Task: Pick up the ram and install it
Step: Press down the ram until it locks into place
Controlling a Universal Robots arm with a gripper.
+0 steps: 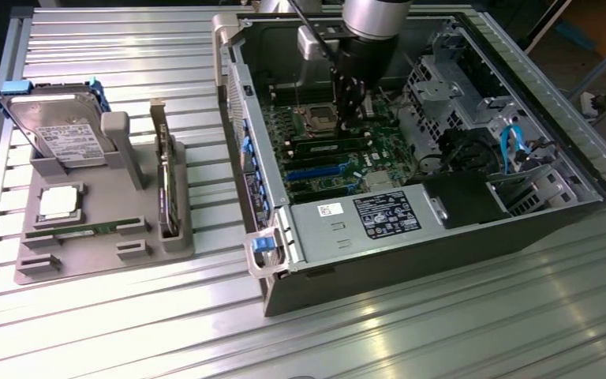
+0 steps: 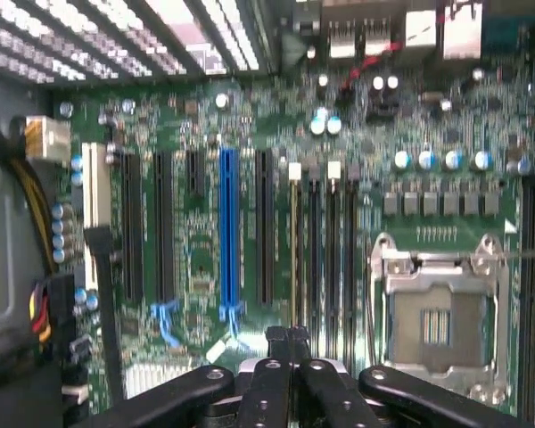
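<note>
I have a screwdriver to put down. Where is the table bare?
The table is bare in front of the computer case and in the strip between the case and the grey parts tray. Inside the case it is crowded, with the gripper over the motherboard.

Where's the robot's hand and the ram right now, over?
Hand shut, inside computer case over motherboard slots. Green ram lying in grey tray. Nothing blocking.

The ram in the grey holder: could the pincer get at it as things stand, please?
Probably yes. The ram lies uncovered in the grey holder, free from above. The pincer is shut inside the computer case, so it would have to lift out and open first.
</note>
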